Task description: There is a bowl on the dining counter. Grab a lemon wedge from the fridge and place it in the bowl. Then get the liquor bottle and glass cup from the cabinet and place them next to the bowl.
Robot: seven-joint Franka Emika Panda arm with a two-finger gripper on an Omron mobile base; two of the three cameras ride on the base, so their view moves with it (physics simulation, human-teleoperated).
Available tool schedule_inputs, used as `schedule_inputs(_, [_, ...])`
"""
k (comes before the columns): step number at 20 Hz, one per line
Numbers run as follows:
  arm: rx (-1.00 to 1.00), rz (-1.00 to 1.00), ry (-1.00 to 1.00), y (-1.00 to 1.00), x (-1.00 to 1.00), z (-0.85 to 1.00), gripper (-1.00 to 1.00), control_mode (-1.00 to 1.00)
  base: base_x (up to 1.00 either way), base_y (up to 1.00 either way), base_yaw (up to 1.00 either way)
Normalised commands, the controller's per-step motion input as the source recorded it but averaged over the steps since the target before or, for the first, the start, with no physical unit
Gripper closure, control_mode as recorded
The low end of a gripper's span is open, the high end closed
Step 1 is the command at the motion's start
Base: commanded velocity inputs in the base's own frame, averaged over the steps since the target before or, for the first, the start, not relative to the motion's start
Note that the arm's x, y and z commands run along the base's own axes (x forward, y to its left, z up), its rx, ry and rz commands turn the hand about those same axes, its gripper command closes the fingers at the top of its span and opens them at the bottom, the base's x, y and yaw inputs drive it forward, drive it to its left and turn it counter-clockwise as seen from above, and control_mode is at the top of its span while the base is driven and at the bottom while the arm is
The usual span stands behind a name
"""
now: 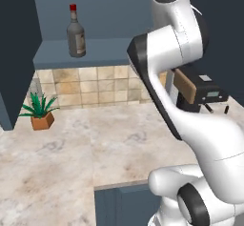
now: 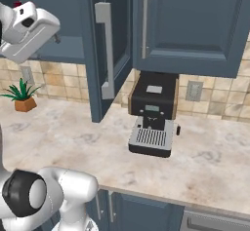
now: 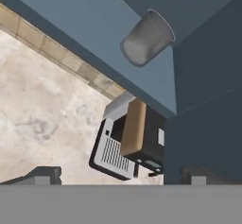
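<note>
Dark blue cabinet point(image 1: 71, 58) holds the liquor bottle point(image 1: 75, 33) upper left, upright on its shelf. Glass cup point(image 3: 146, 38) stands there too, top of the hand view. Gripper point(image 3: 120, 173) gapes wide, empty.

The arm point(image 1: 190, 120) is built of glossy white, rounded shell segments with smooth, swollen contours. Dark charcoal bands mark the joints: one runs as a long black strip along the edge of the middle link, and a black ring with a grey hub sits at about 5 o'clock in the left base view. The topmost segment ends in a grey circular cap with small markings. The hand point(image 2: 27, 30) is a blocky white housing with a small dark recess. The finger tips point(image 3: 47, 175) are small, dark grey and square-edged.
</note>
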Motion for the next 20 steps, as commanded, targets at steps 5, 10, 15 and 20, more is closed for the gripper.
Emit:
schedule_inputs(5, [-0.06, 0.0, 0.0, 0.0, 0.83, -0.01, -1.0, -1.0, 0.0, 0.0, 0.0])
schedule_inputs(10, [-0.06, 0.0, 0.0, 0.0, 0.71, -0.07, -1.0, -1.0, 0.0, 0.0, 0.0])
schedule_inputs(15, [-0.04, -0.01, 0.0, 0.0, 0.5, -0.09, -1.0, -1.0, 0.0, 0.0, 0.0])
schedule_inputs(20, [-0.01, -0.02, 0.0, 0.0, 0.49, -0.03, -1.0, -1.0, 0.0, 0.0, 0.0])
